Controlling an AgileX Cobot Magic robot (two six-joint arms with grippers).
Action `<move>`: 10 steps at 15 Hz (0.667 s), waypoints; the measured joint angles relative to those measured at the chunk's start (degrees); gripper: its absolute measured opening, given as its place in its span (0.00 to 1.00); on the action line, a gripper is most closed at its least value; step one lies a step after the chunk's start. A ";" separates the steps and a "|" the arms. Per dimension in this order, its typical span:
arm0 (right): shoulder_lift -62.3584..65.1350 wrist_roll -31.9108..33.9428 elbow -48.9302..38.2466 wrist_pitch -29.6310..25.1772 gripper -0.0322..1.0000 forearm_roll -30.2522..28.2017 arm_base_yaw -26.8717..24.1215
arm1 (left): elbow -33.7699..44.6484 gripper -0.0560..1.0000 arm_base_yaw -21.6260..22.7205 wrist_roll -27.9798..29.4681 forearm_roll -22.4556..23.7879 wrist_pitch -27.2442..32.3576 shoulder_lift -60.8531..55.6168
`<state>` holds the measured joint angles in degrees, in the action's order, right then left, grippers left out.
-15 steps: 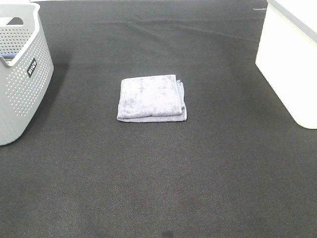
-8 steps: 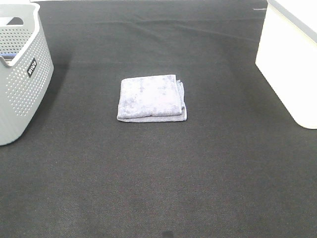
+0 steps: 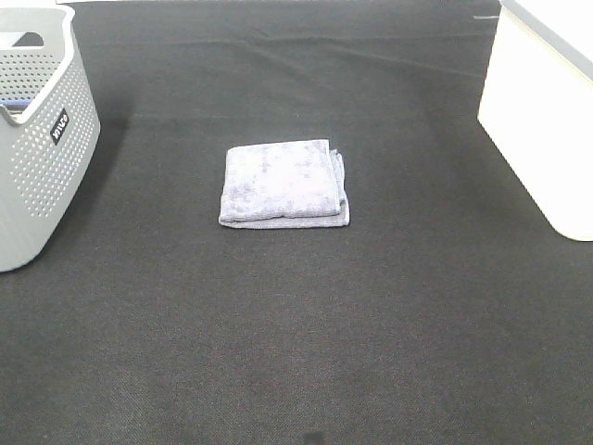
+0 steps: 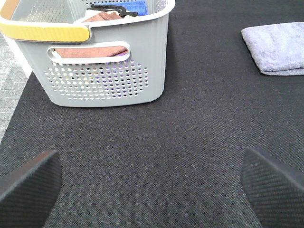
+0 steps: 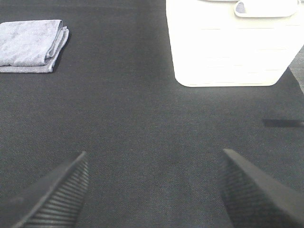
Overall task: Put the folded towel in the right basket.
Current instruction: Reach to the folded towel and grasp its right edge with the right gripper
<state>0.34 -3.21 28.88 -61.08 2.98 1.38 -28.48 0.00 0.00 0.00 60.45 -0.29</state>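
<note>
Folded lilac-grey terry towel (image 3: 283,183) lies flat at mid-mat on the black cloth table cover (image 3: 296,352), well apart from the white plastic basket (image 3: 537,120).

Judged light, soft and floppy; the layers may splay. Pinch all layers at the edge facing the basket.

Right gripper (image 5: 154,190) and left gripper (image 4: 151,183): jaws wide, empty.

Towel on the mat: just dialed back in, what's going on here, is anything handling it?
Nothing holds the folded towel. It lies flat on the black mat, between the grey basket on the left and the white basket on the right. The left end effector is open over the mat near the grey basket. The right end effector is open, facing the white basket. The pick has not begun.
</note>
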 joint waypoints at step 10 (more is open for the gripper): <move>0.00 0.00 0.00 0.00 0.73 0.00 0.00 | 0.00 0.98 0.00 0.00 0.00 0.00 0.00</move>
<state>0.34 -3.21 28.88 -61.08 2.98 1.38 -28.48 0.00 0.00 0.00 60.45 -0.29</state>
